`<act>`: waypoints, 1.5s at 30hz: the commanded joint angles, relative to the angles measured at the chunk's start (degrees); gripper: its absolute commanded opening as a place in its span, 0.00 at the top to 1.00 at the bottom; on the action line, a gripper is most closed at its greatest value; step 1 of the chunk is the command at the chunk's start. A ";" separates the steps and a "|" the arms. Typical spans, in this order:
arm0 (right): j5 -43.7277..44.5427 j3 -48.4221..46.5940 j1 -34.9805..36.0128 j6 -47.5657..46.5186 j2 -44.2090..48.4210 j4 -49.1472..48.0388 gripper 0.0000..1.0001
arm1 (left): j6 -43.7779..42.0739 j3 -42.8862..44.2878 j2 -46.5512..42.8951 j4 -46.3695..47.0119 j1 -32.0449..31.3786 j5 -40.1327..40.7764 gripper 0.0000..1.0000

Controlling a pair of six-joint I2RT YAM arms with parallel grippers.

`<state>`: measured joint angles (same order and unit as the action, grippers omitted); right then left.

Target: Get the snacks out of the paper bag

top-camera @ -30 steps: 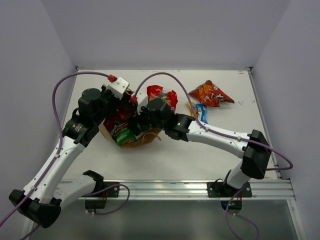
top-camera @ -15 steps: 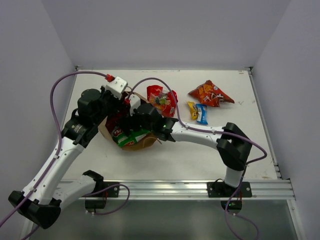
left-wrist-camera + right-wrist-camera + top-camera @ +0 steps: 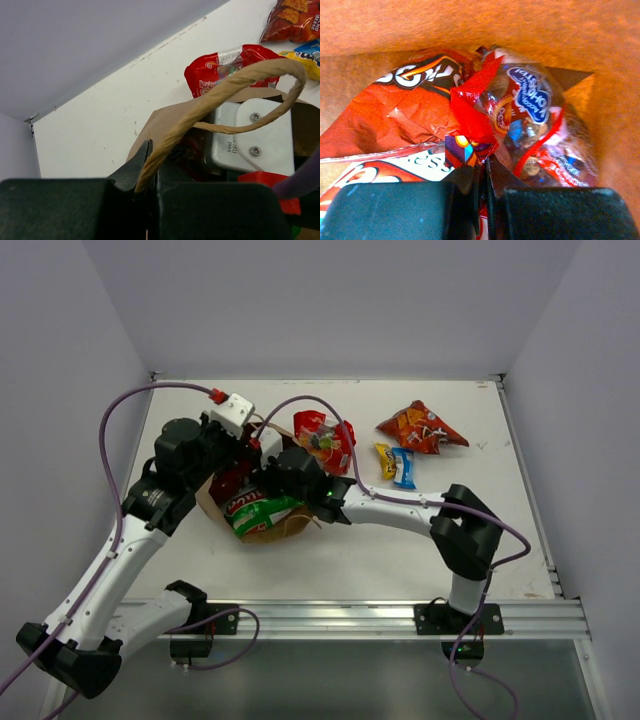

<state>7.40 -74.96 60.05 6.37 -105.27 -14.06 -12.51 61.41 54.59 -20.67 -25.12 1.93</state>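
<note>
White table [image 3: 400, 540]; paper bag [image 3: 278, 530] near left edge; right gripper [image 3: 484, 172] inside pinches snack [image 3: 470, 120].

Lit brightly and evenly from above in the top view, with faint shadows on the table [image 3: 480, 510]; tinted saturated orange inside the paper bag [image 3: 470, 30] in the right wrist view; defocused and near black along both wrist views' lower edges.

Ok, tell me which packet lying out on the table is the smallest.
The yellow-and-blue packet: far smaller than the orange packet just behind it and the red, clear-windowed packet beside the paper bag.
</note>
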 commanded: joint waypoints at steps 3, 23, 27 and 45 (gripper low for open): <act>-0.98 0.43 0.50 -5.40 9.82 -3.52 1.00 | 0.91 1.70 -0.80 0.63 0.16 2.72 1.00; -0.81 -2.82 0.33 4.79 9.74 2.47 0.28 | 1.26 1.79 -0.36 0.45 0.16 2.37 1.00; 1.73 -3.70 0.33 8.12 9.04 1.85 0.23 | 1.35 1.52 -0.53 0.45 0.16 2.02 1.00; 7.80 -8.54 -0.02 10.32 -0.81 4.40 0.32 | 1.62 1.35 -0.97 0.28 0.16 1.67 1.00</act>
<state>12.43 -81.73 60.12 15.35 -105.56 -9.41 -12.36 61.71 54.41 -21.71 -25.12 4.05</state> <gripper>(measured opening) 0.697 0.019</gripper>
